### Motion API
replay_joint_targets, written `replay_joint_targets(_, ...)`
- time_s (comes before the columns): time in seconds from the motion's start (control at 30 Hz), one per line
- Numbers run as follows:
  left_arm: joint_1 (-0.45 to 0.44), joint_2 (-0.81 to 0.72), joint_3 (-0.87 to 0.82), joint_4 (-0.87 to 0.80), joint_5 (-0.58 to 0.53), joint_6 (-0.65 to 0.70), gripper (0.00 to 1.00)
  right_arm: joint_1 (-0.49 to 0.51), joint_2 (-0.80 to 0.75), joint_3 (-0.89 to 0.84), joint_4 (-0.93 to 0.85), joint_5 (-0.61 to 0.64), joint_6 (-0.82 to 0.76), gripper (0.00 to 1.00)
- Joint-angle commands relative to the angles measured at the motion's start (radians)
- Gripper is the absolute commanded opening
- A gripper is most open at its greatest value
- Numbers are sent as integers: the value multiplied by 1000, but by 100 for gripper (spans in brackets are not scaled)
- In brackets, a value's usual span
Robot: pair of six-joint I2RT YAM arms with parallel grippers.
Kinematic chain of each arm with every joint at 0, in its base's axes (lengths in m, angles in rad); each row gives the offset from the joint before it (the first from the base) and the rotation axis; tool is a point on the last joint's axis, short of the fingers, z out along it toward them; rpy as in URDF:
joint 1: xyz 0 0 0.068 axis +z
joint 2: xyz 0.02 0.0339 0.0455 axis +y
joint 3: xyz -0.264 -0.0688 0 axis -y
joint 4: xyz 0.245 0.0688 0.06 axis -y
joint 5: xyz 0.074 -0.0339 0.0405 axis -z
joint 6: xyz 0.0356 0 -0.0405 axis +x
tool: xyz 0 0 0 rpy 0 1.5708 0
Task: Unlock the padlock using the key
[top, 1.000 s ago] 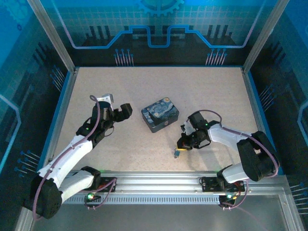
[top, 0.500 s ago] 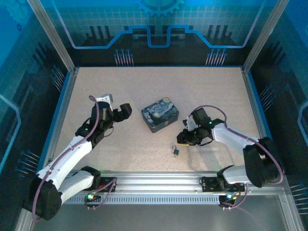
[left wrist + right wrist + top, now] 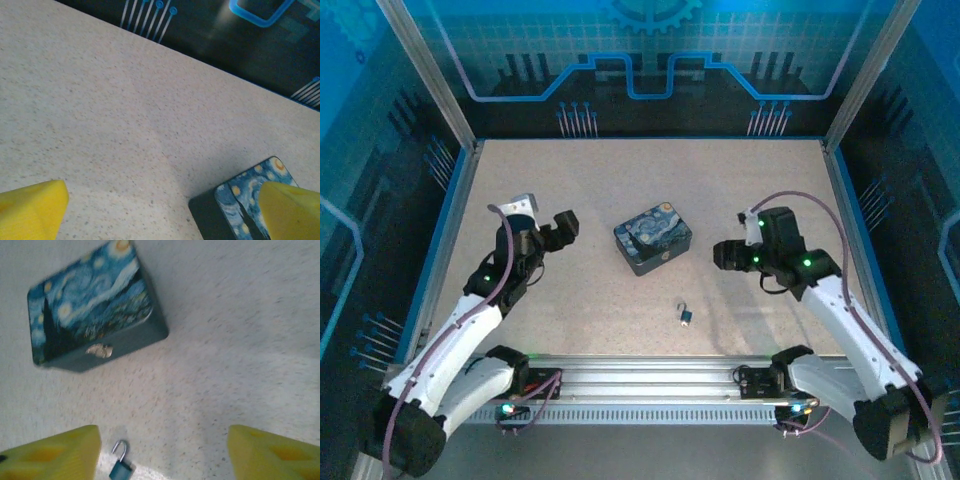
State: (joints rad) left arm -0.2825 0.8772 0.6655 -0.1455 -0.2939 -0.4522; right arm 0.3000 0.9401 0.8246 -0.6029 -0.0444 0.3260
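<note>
Currently the padlock is found lying flat on the counter, in front of the tin and near the front rail, touched by nothing. In the right wrist view it is seen at the lower edge, blue body down and thin shackle up. The shackle reads as a hook with one leg perhaps free, though that cannot be settled. Whether the key is lodged in the body cannot be told.

The right claw is held to the right of the tin, its yellow fingers spread wide with nothing between them. The left claw is likewise spread and empty, left of the tin and well apart from the padlock.

If the lock is judged unopened, the body should be approached from straight above and pinched across its flat sides, with the shackle and keyhole left uncovered. So small and light a thing is likely to skid on the counter, so the fingers should be closed slowly and centred. The tin should be given a clear berth.
</note>
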Motion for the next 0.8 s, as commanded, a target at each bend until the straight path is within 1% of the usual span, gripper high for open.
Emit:
replay_joint_targets(0.0, 11, -21, -19, -3, -112, 74, 99, -44, -111, -81, 107, 99, -88, 91)
replay_joint_targets(0.03, 11, -23, -28, 6, -135, 84, 99, -51, -145, -117, 149, 127, -95, 99)
replay_joint_targets(0.07, 11, -27, -39, 20, -160, 99, 99, -59, -182, -163, 203, 159, -110, 100)
replay_joint_targets(0.17, 12, -26, -74, 91, -197, 175, 99, -81, -269, -300, 379, 190, -198, 100)
replay_joint_targets(0.23, 13, -16, -87, 129, -218, 216, 99, -90, -290, -369, 471, 206, -244, 100)
replay_joint_targets(0.3, 14, 4, -101, 177, -231, 269, 99, -99, -276, -412, 537, 223, -271, 100)
replay_joint_targets(0.37, 14, 33, -130, 258, -228, 343, 99, -117, -228, -445, 600, 236, -270, 100)
replay_joint_targets(0.43, 14, 64, -168, 348, -247, 385, 99, -138, -168, -467, 671, 230, -254, 100)
replay_joint_targets(0.53, 19, 121, -230, 486, -261, 421, 99, -166, -52, -509, 826, 214, -243, 100)
replay_joint_targets(0.57, 22, 140, -244, 510, -258, 419, 99, -174, -8, -521, 901, 204, -247, 100)
replay_joint_targets(0.63, 27, 172, -251, 508, -250, 409, 99, -184, 79, -534, 1010, 195, -262, 100)
replay_joint_targets(0.7, 32, 198, -254, 503, -246, 400, 99, -194, 149, -513, 1060, 175, -282, 100)
replay_joint_targets(0.77, 35, 227, -263, 520, -238, 396, 99, -199, 217, -510, 1167, 147, -311, 100)
